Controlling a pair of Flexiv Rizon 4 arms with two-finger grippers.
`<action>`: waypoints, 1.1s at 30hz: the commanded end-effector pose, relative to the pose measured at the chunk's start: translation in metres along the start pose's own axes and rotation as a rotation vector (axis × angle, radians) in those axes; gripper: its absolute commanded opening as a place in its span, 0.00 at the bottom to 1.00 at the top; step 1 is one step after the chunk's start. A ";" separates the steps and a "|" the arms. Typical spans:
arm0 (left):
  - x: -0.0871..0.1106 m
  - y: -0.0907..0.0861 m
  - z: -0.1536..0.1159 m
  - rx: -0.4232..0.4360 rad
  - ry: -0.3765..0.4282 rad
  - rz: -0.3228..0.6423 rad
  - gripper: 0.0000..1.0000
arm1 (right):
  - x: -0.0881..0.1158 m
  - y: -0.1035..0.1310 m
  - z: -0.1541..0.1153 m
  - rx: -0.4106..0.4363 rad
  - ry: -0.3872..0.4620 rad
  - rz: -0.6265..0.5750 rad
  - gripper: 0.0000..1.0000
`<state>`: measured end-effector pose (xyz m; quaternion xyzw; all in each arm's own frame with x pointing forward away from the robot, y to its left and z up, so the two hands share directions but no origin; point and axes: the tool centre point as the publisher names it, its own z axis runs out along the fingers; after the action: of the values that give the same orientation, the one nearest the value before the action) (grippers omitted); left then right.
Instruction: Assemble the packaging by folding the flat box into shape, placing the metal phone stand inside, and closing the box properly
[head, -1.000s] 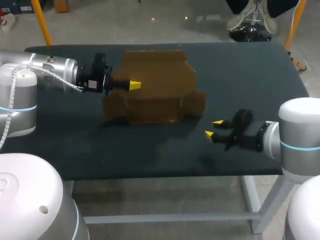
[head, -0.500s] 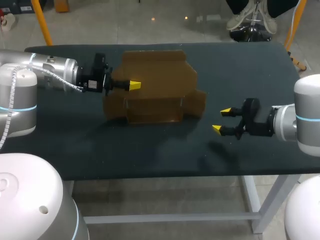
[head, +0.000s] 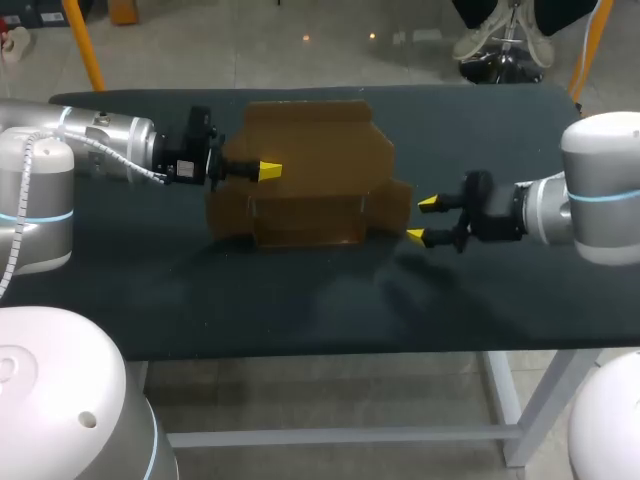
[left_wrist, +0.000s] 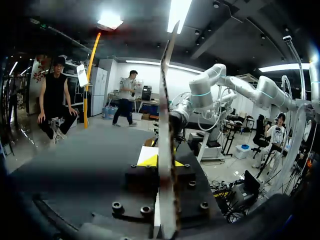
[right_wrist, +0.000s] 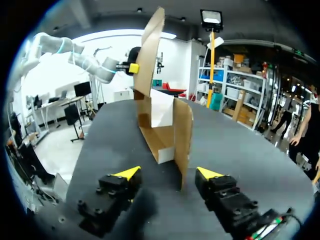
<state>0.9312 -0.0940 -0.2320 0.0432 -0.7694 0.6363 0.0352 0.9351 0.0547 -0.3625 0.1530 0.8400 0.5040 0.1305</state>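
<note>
Now, folding step: my left gripper (head: 266, 170) pinched the box (head: 310, 150) mid-frame; right gripper (head: 421, 220), spread, needed to push the flap (head: 392, 205) inward.

A table (head: 300, 310) with a dark matte top rests on pale metal legs (head: 505, 400).

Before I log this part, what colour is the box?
The box is plain brown cardboard, clearest in the head view.

Matt brown cardboard box (head: 310, 180), its cut edge rough and fibrous, on a dark, matt, felt-like surface (head: 300, 310). At its 9 o'clock, the left arm (head: 100, 140) gleams silver metal; the right pincer (head: 422, 220) is matt black, yellow-tipped.
</note>
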 end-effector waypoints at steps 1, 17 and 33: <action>-0.001 0.003 0.000 0.000 0.003 0.000 0.00 | -0.012 -0.001 0.020 -0.005 0.049 0.003 0.74; -0.001 0.003 0.000 0.000 0.003 0.000 0.00 | -0.020 0.006 0.039 -0.030 0.055 0.006 0.40; -0.001 0.003 0.000 0.000 0.003 0.000 0.00 | -0.006 0.009 0.050 -0.036 0.012 0.037 0.00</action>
<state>0.9312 -0.0930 -0.2321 0.0434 -0.7697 0.6360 0.0349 0.9646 0.0884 -0.3744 0.1599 0.8295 0.5232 0.1124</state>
